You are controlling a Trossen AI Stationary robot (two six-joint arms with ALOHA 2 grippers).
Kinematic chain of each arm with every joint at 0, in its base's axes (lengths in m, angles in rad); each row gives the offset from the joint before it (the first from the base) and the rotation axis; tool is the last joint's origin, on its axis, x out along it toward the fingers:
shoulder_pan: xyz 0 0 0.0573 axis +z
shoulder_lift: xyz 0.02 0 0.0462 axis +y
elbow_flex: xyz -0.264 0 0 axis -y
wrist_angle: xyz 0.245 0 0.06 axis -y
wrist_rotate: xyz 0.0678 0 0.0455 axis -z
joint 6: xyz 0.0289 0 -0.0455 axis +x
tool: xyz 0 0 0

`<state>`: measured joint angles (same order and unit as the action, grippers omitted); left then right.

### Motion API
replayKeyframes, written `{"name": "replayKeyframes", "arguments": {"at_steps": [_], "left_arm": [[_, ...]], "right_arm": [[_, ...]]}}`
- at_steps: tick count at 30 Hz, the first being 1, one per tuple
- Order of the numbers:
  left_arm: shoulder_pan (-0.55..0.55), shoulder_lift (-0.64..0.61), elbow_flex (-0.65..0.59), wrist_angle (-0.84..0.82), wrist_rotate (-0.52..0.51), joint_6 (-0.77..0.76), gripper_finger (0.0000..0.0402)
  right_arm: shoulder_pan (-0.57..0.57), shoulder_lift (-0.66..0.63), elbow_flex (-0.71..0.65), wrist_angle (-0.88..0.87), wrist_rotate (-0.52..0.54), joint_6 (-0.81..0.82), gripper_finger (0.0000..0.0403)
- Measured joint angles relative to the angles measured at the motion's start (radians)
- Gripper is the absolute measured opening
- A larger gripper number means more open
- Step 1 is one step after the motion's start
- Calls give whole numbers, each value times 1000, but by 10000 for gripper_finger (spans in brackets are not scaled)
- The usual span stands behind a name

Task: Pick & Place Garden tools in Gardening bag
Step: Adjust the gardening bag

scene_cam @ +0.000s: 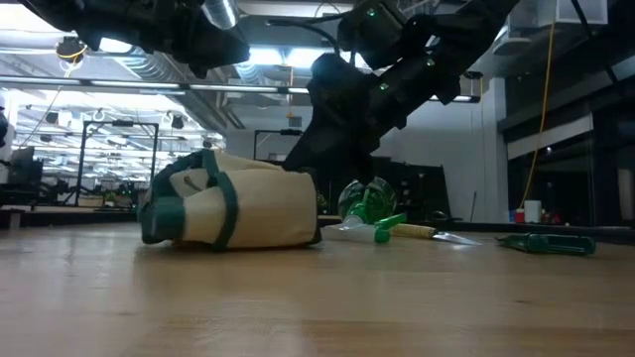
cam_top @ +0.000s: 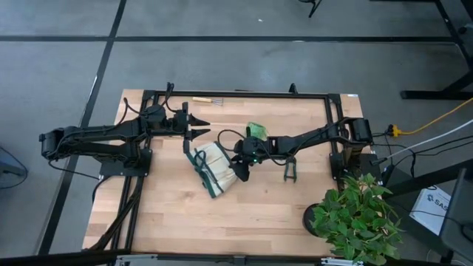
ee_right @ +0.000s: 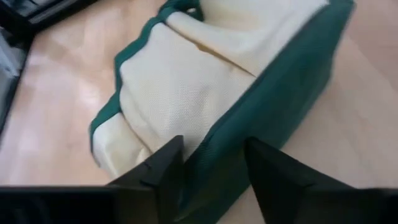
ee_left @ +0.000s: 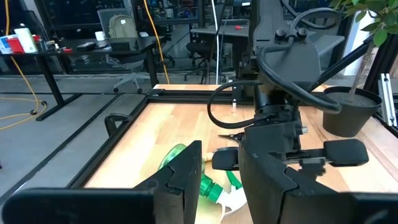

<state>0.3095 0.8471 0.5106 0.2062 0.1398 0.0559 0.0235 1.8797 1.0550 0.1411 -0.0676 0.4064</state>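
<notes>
gardening bag [cam_top: 213, 168] lay slumped mid-tabletop [cam_top: 177, 214] | right end effector [ee_right: 208, 163] partly open over its green trim | risk: soft fabric could bunch and drag, nudging spray bottle [scene_cam: 369, 205]

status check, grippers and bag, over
Right gripper open, low over the gardening bag, green trim between its fingers. Left gripper open, hovering beside the bag. Spray bottle and pruning shears not yet bagged.
</notes>
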Motion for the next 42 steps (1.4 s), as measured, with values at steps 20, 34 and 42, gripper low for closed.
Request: {"name": "replayKeyframes", "arguments": {"at_steps": [20,34,42], "left_arm": [[0,0,0,0,0,0,102],[0,0,0,-102,61,-158,102],[0,-34,-1,-358,433,-154,102]], "right_arm": [[0,0,6,-8,-91,35,6],[-48,-78,106,-57,-94,-72,4],[-109,-201,105,-195,-99,-104,3]]}}
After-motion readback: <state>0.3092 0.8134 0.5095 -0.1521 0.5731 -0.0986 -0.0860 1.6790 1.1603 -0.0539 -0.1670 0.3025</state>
